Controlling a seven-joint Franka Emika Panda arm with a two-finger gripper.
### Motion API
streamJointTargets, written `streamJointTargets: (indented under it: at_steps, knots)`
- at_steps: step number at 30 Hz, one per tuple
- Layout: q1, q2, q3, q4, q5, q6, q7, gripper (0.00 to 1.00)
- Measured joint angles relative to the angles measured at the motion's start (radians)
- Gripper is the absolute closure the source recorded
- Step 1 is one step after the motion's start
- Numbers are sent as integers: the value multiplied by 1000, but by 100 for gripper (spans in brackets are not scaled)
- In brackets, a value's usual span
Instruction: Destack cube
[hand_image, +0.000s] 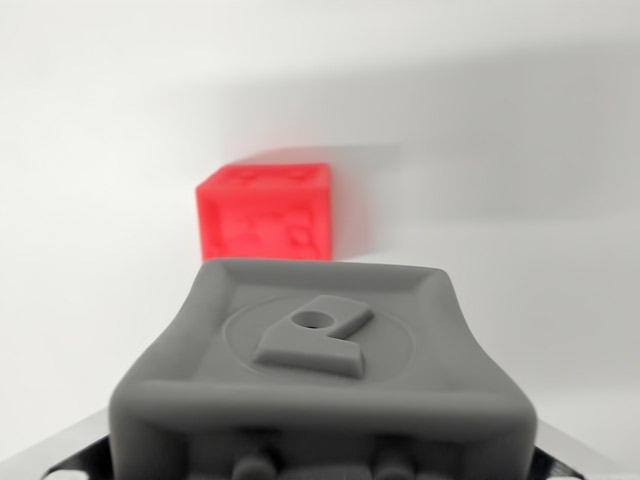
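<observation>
A grey cube (325, 375) fills the lower half of the wrist view, very close to the camera. Its upper face is dished, with a raised rim, an engraved circle, and an embossed tab pierced by a round hole near the centre. Along its bottom edge, small rounded studs are seen in shadow.

Beyond it, a red cube (266, 213) is seen resting on the white tabletop (90, 200), well apart from the camera and slightly toward the wrist view's left of centre. Its top and its near face are marked with recessed relief shapes, which are blurred and cannot be made out. Whether the two cubes touch cannot be told, since the red cube's lower edge is hidden behind the grey one. A soft shadow is cast on the tabletop to the wrist view's right of the red cube.

At the bottom corners of the frame, dark and metallic parts are glimpsed on either side of the grey cube. The fingers themselves are not clearly shown, but the grey cube is gripped between them.
</observation>
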Motion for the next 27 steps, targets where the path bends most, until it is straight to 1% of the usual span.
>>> streamJointTargets:
  at_steps: [17, 27]
  knots:
    - [-40, 27, -13, -2, 9, 27, -6, 100]
    - [-66, 42, -17, -2, 12, 43, -9, 100]
